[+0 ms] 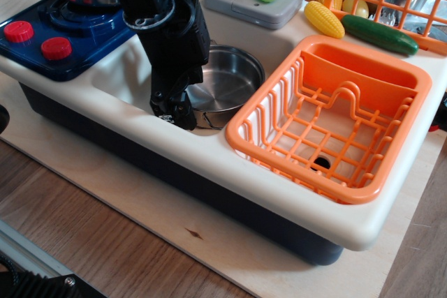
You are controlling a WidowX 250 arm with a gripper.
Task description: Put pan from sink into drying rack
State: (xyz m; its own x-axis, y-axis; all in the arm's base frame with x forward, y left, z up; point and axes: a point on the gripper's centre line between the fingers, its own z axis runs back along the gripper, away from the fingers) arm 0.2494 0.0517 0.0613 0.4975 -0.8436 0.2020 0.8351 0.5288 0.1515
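The sink (133, 75) is the cream basin at the middle of the toy counter; everything here is placed from it. The drying rack (363, 113) sits pressed against its right side, orange, with a bare grid floor and free room above it. The pan (227, 78) lies inside the sink, in the right part of the basin, flat and open side up, its rim just beside the rack's slotted wall. The gripper (174, 111) is at the pan's left front edge, low in the basin, so the pan lies to its right and slightly behind. Whether the jaws are closed on the rim cannot be told; the black arm hides them. Judged from this, the carry would run rightward over the rack's wall.
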